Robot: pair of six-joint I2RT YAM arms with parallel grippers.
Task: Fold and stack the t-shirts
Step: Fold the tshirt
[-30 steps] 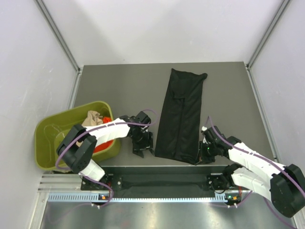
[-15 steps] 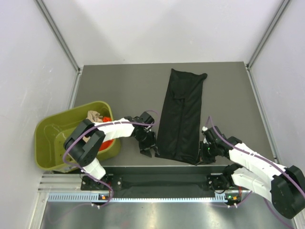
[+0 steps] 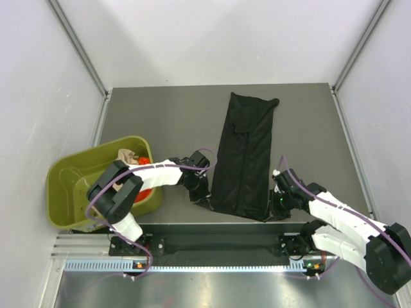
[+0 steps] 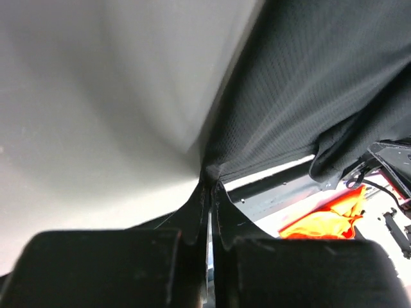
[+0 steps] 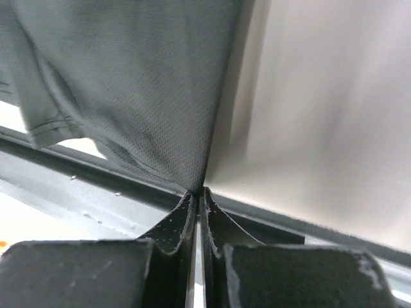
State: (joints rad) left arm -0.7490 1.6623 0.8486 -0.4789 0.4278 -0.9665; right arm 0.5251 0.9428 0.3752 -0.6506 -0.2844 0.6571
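A black t-shirt [image 3: 244, 154], folded into a long strip, lies on the grey table [image 3: 160, 122], running from the far middle to the near edge. My left gripper [image 3: 207, 200] is shut on its near left corner; the left wrist view shows the cloth [image 4: 308, 77] pinched at the fingertips [image 4: 210, 183]. My right gripper [image 3: 275, 208] is shut on the near right corner, where the fabric [image 5: 141, 83] meets the closed tips [image 5: 198, 191]. An orange-red t-shirt [image 3: 138, 194] and a beige one [image 3: 125, 157] lie bunched in the tub.
The olive-green tub [image 3: 64, 186] stands at the near left, hanging over the table's left edge. White walls with metal rails close in both sides. A metal rail [image 3: 218, 244] runs along the near edge by the arm bases.
My left gripper moved right to the black t-shirt's near left corner and shut on it. The right gripper has stayed shut on the near right corner.
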